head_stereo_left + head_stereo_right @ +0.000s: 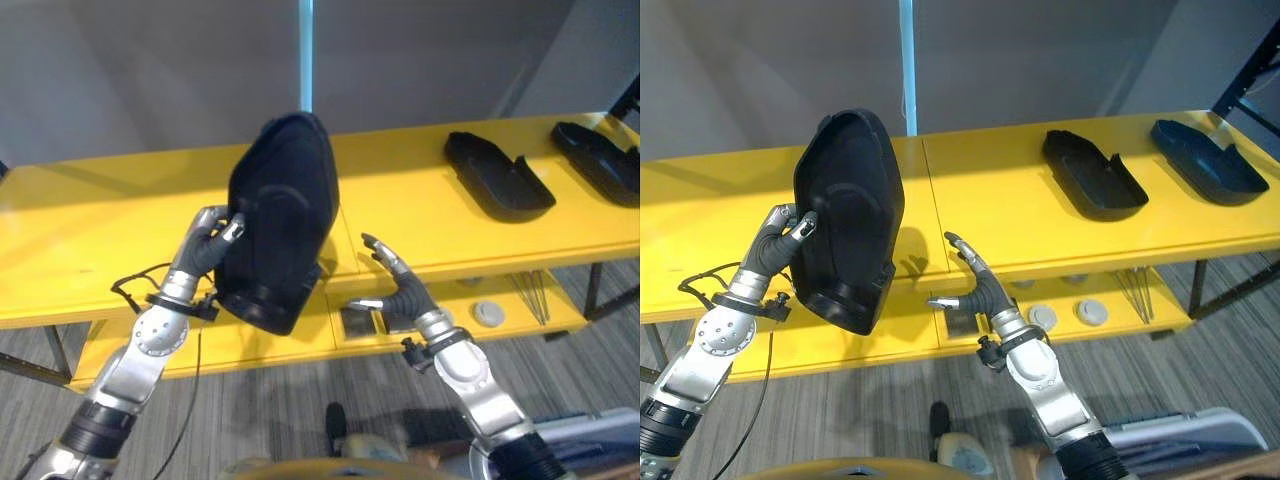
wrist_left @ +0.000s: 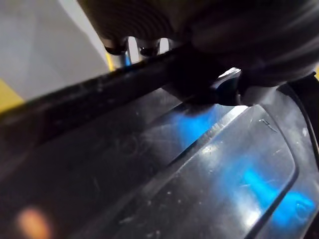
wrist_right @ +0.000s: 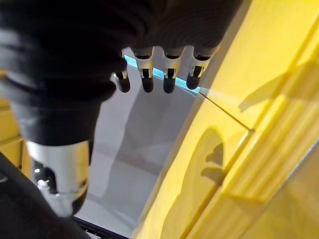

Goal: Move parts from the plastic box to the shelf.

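Observation:
A large black moulded plastic part (image 1: 278, 220) stands nearly upright in the air in front of the yellow shelf (image 1: 90, 230). My left hand (image 1: 207, 245) is shut on its left edge, thumb and fingers pinching the rim; the left wrist view shows the part's glossy black surface (image 2: 164, 184) close up. My right hand (image 1: 395, 290) hovers open to the right of the part, fingers spread and apart from it, just in front of the shelf's front edge. Its straight fingers (image 3: 169, 74) show in the right wrist view, holding nothing.
Two more black parts (image 1: 497, 175) (image 1: 600, 160) lie on the shelf's top at the right. A lower yellow tier (image 1: 520, 320) holds round discs (image 1: 489, 313) and thin rods (image 1: 530, 295). A blue upright post (image 1: 306, 55) rises behind the shelf.

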Robot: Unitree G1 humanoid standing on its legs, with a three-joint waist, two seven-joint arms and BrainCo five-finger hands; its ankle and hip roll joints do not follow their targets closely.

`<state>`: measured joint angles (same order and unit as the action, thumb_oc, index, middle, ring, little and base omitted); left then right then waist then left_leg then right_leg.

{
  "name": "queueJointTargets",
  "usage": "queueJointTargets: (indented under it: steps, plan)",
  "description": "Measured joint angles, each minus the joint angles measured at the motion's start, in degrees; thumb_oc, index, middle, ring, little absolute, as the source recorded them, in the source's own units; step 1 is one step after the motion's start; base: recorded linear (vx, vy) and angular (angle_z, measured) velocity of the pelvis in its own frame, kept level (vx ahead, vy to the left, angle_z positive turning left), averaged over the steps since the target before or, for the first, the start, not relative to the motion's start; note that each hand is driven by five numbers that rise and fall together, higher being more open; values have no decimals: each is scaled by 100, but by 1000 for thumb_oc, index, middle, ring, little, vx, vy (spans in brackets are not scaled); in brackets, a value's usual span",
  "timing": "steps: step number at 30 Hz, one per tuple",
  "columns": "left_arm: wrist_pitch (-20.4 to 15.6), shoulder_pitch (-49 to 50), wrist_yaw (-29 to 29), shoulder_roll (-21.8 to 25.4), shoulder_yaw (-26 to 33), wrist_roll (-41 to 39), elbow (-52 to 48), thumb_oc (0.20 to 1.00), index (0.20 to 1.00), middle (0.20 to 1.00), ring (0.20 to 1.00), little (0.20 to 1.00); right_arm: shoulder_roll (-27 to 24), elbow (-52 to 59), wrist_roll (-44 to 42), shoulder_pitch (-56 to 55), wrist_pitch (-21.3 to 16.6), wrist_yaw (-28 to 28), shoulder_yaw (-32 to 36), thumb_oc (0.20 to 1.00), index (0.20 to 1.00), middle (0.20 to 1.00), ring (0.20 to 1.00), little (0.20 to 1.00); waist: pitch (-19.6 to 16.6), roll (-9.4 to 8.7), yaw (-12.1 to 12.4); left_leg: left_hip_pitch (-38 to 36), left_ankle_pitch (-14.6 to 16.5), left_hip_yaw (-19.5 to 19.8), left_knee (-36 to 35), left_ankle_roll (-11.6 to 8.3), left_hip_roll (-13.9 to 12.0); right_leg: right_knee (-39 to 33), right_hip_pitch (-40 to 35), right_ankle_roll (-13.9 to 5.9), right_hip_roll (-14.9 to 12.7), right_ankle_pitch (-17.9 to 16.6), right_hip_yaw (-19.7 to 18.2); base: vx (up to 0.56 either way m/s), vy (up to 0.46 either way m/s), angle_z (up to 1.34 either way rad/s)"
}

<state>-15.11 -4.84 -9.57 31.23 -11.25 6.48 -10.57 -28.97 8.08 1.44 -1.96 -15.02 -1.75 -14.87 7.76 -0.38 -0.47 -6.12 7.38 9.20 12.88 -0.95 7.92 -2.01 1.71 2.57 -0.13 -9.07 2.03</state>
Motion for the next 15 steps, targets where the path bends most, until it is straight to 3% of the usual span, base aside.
queueJointTargets:
  steps: [3, 4, 5, 7, 8, 10, 13, 15]
  plan:
    - [-2, -10, -6, -99, 33, -6, 49, 200, 200, 200, 200, 200, -164, -6, -1, -91, 6, 4, 194, 1000, 1000, 1000, 1000, 1000, 36, -51, -40, 561, 51, -210, 834, -111, -202, -53, -133, 126, -33, 208, 68, 102, -4, 21]
    - [17, -11, -6, -109, 35, 1, 129, 200, 200, 200, 200, 200, -140, 2, -1, -172, 10, -2, 350, 1000, 1000, 1000, 1000, 1000, 77, -140, -159, 764, 76, -623, 603, -156, -508, -203, -294, 92, -127, 229, 186, 89, 32, 28]
    - [22, -9, -9, -112, 41, 1, 164, 200, 200, 200, 200, 200, -135, 8, -1, -203, 10, -4, 429, 1000, 1000, 1000, 1000, 1000, 76, -173, -177, 759, 54, -810, 214, -177, -655, -227, -300, 91, -159, 232, 220, 83, 42, 21]
    - [37, -17, -15, -113, 43, 7, 255, 200, 200, 200, 200, 200, -139, 10, -1, -200, 17, -10, 505, 1000, 1000, 1000, 1000, 1000, 91, -181, -186, 883, -73, -788, -385, -196, -913, -240, -314, 69, -194, 244, 170, 60, 67, -12]
    - [51, -24, -57, -118, 46, 21, 378, 200, 200, 200, 200, 200, -136, 9, -2, -199, 18, -12, 561, 1000, 1000, 1000, 1000, 1000, 61, -111, -194, 867, -317, -750, -894, -206, -1065, -261, -309, 47, -172, 257, 163, 96, 115, -13]
    - [124, -84, -172, -277, 52, 40, 736, 200, 200, 200, 200, 200, -135, -6, -9, -229, 18, -16, 662, 1000, 1000, 1000, 1000, 1000, 60, -7, -272, 857, -554, -766, -1123, -242, -1171, -299, -339, -28, -170, 305, 118, 144, 102, -15]
    - [308, -80, -249, -434, 57, 43, 1162, 200, 200, 200, 200, 200, -140, 8, -75, -377, 19, -2, 673, 1000, 1000, 1000, 1000, 1000, -22, 207, -353, 552, -570, -886, -1264, -192, -1178, -300, -426, -194, -142, 358, 37, 179, 97, -20]
    - [417, -37, -249, -451, 196, 42, 1228, 200, 200, 200, 200, 200, -78, 58, -231, -604, 21, 43, 735, 1000, 1000, 1000, 1000, 1000, -77, 345, -442, 280, -934, -984, -1682, -235, -1147, -297, -457, -392, -135, 367, -135, 160, 87, -31]
